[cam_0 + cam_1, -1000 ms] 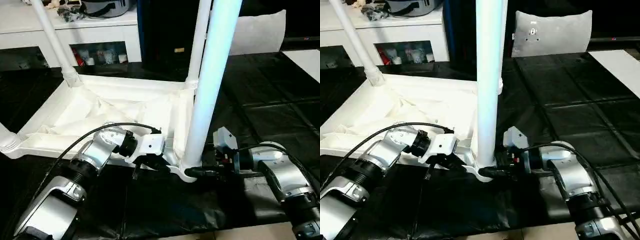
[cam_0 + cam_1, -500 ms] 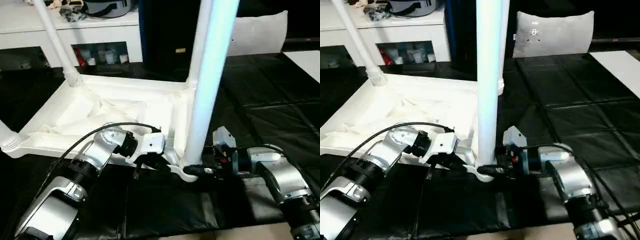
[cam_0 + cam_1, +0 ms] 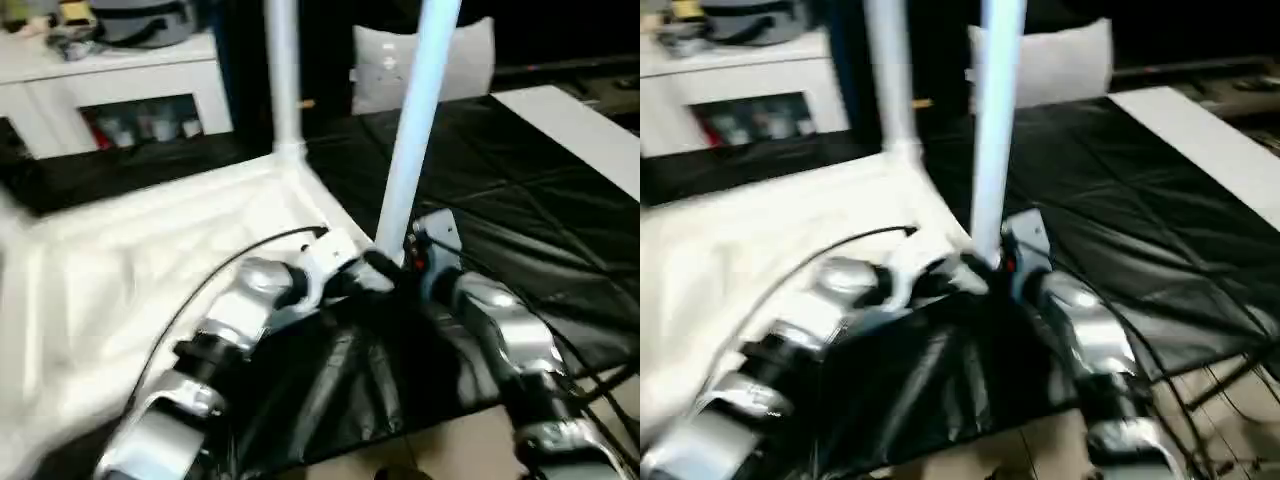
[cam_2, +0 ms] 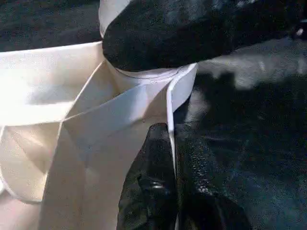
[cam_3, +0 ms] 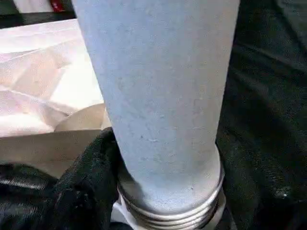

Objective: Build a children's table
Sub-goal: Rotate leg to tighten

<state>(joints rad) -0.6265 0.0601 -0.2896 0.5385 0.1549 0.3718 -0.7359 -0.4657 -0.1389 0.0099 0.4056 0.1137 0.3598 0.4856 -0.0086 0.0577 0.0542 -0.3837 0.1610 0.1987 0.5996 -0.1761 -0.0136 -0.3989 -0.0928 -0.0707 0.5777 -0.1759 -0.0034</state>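
now the left gripper (image 4: 170, 191) pinches the table top (image 3: 120, 270) rim near its corner socket, while the right gripper (image 5: 158, 201) clasps the near leg (image 3: 415, 130) base.

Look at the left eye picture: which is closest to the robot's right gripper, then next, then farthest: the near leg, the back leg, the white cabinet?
1. Near leg, right beside the right gripper.
2. Back leg, at the table top's far corner.
3. White cabinet, behind on the left.

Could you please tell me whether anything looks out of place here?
The near leg shows ridges at its base, so it may not be fully seated; the black cover is rucked into folds.
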